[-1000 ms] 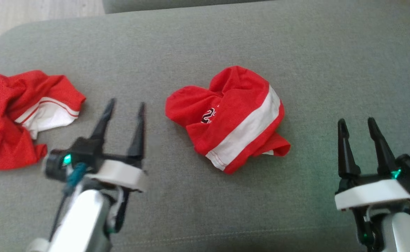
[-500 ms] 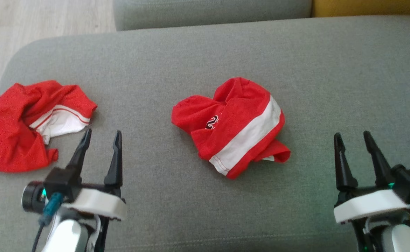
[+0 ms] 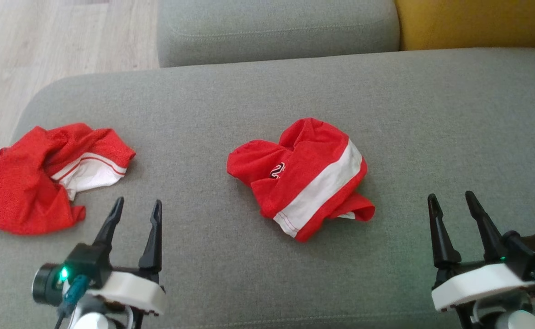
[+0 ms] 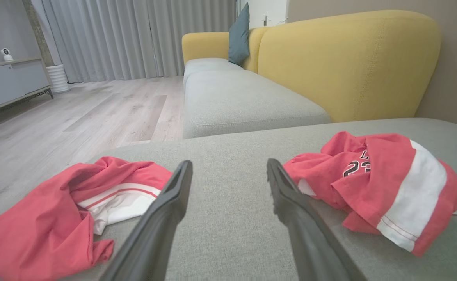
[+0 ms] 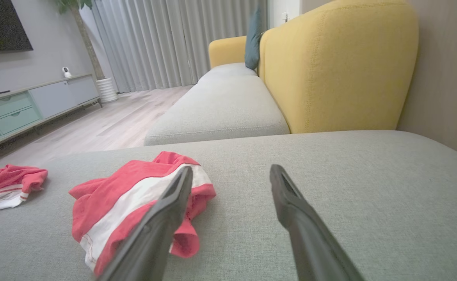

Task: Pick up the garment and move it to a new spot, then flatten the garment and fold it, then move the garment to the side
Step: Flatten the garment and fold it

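The crumpled red jersey garment with a broad white band and a dark printed number (image 3: 304, 178) is lying bunched in the middle of the grey fabric sofa cushion (image 3: 249, 100), neither flattened nor folded. It is sitting on the same patch of cushion as a second ago. Its slide down the head view is coming from the camera tilting up, which is also bringing the yellow upholstered backrest (image 3: 473, 23) and the pale wooden floor (image 3: 43, 41) into the top of that view.

What is really changing is the left gripper (image 3: 139, 201). It has been pulling back from the gap between the two garments toward the robot and is now hovering low at the left, fingers spread wide and holding nothing. The right gripper (image 3: 450, 195) is staying low at the right, well apart from the garment, fingers likewise parted and empty.

A second crumpled red mesh garment with a white panel (image 3: 34, 183) is resting at the cushion's left end. Neither arm seems to be committing to a grasp yet — the pick-up is looking like the step still ahead.
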`<state>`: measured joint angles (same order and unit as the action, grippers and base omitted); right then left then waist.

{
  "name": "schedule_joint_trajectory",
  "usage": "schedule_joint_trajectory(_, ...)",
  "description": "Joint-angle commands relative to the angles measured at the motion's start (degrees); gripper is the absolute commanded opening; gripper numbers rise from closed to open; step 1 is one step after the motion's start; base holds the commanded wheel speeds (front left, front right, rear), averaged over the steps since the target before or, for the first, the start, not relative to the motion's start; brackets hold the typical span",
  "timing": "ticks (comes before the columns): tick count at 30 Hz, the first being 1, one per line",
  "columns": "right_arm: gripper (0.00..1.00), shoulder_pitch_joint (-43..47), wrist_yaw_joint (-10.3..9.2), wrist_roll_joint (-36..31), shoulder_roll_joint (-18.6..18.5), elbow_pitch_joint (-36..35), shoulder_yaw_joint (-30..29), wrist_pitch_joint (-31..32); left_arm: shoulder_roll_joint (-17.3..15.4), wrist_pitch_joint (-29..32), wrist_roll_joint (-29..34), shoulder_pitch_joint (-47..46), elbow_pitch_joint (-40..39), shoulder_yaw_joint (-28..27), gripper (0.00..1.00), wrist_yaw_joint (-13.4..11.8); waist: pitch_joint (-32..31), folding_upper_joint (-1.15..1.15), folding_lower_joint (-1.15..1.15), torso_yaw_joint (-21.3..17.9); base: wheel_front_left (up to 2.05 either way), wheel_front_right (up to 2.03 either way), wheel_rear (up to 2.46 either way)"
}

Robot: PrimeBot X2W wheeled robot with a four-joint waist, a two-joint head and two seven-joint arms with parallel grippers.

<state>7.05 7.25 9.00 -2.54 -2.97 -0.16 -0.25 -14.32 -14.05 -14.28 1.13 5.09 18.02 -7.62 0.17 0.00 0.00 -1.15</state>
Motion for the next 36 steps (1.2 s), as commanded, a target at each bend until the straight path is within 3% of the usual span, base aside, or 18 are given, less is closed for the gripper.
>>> schedule_joint_trajectory(1,1.00,-0.9,0.24,0.1,-0.3,-2.4,1.6,0.1,-1.4,0.1,0.2,-1.8,-2.1,-1.7,1.00,-0.3,-0.1,0.00,0.00,0.0,0.00,0.00,0.00)
schedule_joint_trajectory(30,1.00,-1.2,0.24,0.0,-0.3,-3.3,1.6,0.6,-1.9,0.0,0.8,-3.2,-2.0,-0.1,1.00,-1.3,1.0,0.00,0.00,0.5,0.00,0.00,0.00)
schedule_joint_trajectory(33,1.00,-1.6,0.24,0.0,-0.3,-3.7,1.6,0.5,-1.6,-0.2,2.0,-5.3,-2.6,1.5,1.00,-0.5,2.2,0.00,0.00,0.5,0.00,0.00,0.00)
schedule_joint_trajectory(36,1.00,-2.4,0.24,0.0,-0.3,-3.9,1.9,0.5,-0.1,0.8,2.8,-8.5,-2.1,5.1,1.00,1.9,3.9,0.00,0.00,0.3,0.00,0.00,0.00)
